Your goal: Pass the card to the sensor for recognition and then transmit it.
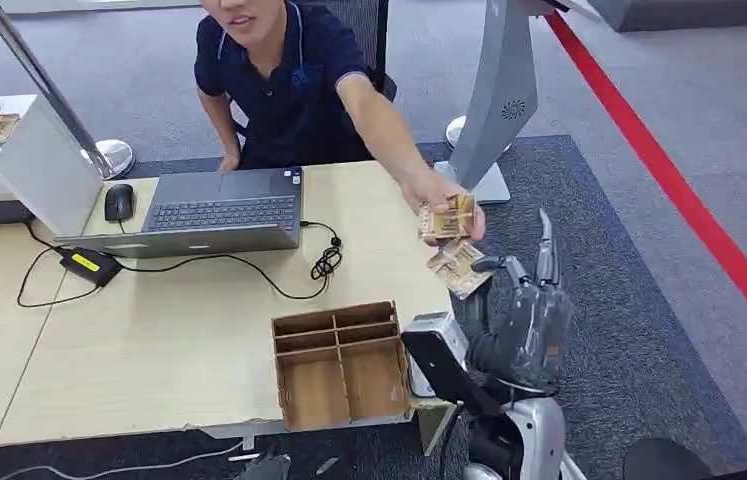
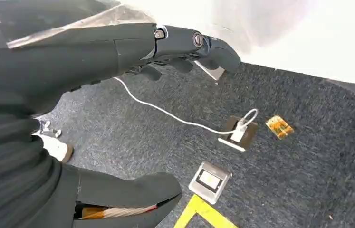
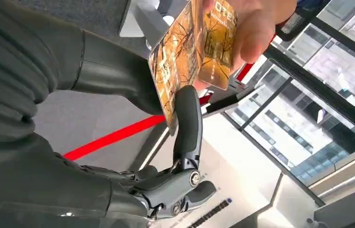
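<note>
Item: card (image 1: 459,268), orange-gold with a dark branching print, thin and glossy. We find it off the table's right edge, pinched between thumb and finger of our right hand (image 1: 529,310). A person's hand (image 1: 449,205) touches it while holding 1 similar card (image 1: 446,216). Risk, in our judgement: the narrow pinch could let it slip. Left hand (image 2: 185,47) hangs above carpet, fingers open, holding nothing.
</note>
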`<state>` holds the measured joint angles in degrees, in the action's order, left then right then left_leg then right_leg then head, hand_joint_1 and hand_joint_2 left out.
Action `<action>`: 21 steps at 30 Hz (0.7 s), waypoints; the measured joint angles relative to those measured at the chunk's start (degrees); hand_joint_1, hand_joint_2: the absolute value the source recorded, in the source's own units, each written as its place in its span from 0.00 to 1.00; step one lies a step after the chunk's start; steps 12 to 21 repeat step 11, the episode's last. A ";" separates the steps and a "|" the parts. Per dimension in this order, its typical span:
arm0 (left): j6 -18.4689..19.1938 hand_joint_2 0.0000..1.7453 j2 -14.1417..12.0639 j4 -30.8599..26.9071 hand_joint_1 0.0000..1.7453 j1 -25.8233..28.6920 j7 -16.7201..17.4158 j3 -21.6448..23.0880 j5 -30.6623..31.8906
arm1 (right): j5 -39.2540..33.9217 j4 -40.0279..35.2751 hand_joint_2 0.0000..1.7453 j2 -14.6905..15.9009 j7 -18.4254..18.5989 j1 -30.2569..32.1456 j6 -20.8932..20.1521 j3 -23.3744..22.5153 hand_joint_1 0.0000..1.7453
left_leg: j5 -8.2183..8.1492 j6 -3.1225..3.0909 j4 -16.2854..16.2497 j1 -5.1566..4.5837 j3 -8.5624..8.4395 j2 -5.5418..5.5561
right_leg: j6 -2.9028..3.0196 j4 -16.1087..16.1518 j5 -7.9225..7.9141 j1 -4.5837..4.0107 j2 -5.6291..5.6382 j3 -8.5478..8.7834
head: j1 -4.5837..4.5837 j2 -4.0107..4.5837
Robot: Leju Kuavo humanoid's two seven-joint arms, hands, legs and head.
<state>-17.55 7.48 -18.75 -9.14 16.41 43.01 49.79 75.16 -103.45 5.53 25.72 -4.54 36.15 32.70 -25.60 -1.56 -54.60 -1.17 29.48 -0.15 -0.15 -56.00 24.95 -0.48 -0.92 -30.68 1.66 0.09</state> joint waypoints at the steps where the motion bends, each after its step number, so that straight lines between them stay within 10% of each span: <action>1: 0.04 1.00 0.00 0.00 0.00 -0.02 -0.07 0.00 0.00 | -0.30 0.41 1.00 0.00 -0.13 -0.32 -0.09 0.00 1.00 | 0.00 0.00 0.00 0.00 0.01 0.00 | 0.00 0.00 0.00 0.00 0.00 -0.01 | 0.00 0.00; 21: 0.55 1.00 0.09 0.00 0.00 -0.30 -0.87 0.00 0.11 | -2.62 4.11 1.00 -0.09 -0.41 -3.09 -1.84 0.00 1.00 | 0.00 0.00 0.00 0.00 0.01 0.00 | 0.00 0.00 0.00 0.00 0.00 0.00 | 0.00 0.00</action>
